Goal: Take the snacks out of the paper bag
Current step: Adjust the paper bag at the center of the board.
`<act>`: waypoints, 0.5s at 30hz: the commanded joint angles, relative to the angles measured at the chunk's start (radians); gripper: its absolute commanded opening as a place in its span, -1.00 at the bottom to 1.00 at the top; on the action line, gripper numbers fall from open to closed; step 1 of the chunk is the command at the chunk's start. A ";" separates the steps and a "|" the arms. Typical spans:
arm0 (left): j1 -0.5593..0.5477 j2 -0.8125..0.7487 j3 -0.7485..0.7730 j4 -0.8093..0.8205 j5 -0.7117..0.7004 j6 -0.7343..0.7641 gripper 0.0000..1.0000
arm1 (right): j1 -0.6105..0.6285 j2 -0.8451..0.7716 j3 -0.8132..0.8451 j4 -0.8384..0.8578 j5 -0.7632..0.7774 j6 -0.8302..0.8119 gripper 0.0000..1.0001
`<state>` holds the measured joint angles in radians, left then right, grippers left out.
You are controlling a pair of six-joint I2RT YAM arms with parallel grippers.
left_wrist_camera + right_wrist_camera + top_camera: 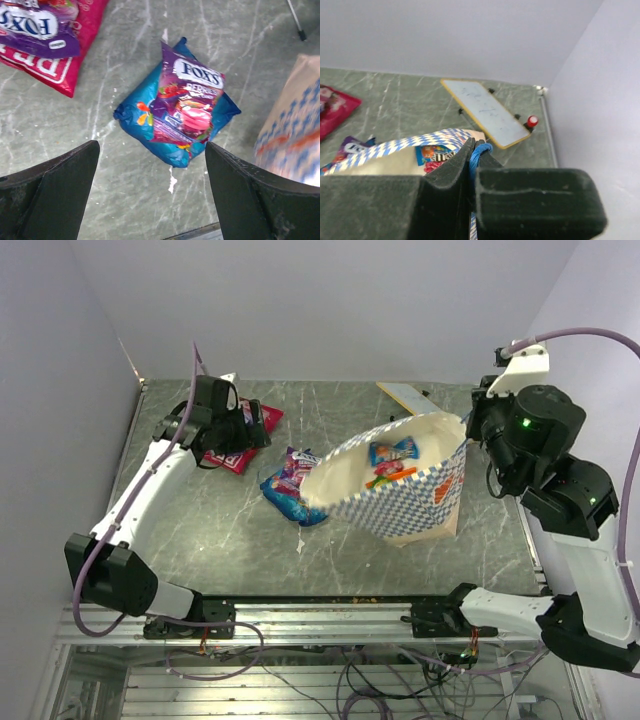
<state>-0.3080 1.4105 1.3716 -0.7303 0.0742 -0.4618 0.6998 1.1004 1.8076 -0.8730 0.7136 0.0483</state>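
paper bag (pixel 420 502): blue-and-white checkered outside, cream inside, is hanging tilted, its mouth gaping up and leftward
blue string handle (pixel 482 149): is being pinched by the right gripper (pixel 471 162) at the bag's far right rim
blue-red packet (pixel 392 451): small, is lying inside the bag
yellow-green packet (pixel 388 478): is lying inside too, just beside the blue-red one
blue packet (pixel 140 117): is lying just outside the mouth, a purple packet (pixel 190 97) resting on it
red-pink packet (pixel 55 67): is lying flat well left of the bag, a second purple packet (pixel 30 25) overlapping it

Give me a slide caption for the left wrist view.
Open left gripper facing a purple Fox's packet that lies atop a blue packet.
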 commanded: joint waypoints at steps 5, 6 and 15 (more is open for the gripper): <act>-0.045 -0.058 0.040 0.009 0.115 -0.033 0.95 | 0.000 -0.002 0.126 0.137 0.102 -0.393 -1.00; -0.047 -0.062 0.041 0.009 0.124 -0.034 0.95 | 0.000 -0.009 0.117 0.151 0.108 -0.419 -1.00; -0.072 -0.099 0.036 0.000 0.210 -0.044 0.96 | 0.001 -0.055 -0.108 0.111 -0.176 -0.345 -1.00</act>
<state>-0.3630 1.3495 1.3811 -0.7311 0.2035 -0.4915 0.6994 1.0641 1.8088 -0.7879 0.7189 -0.3508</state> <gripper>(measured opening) 0.978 0.003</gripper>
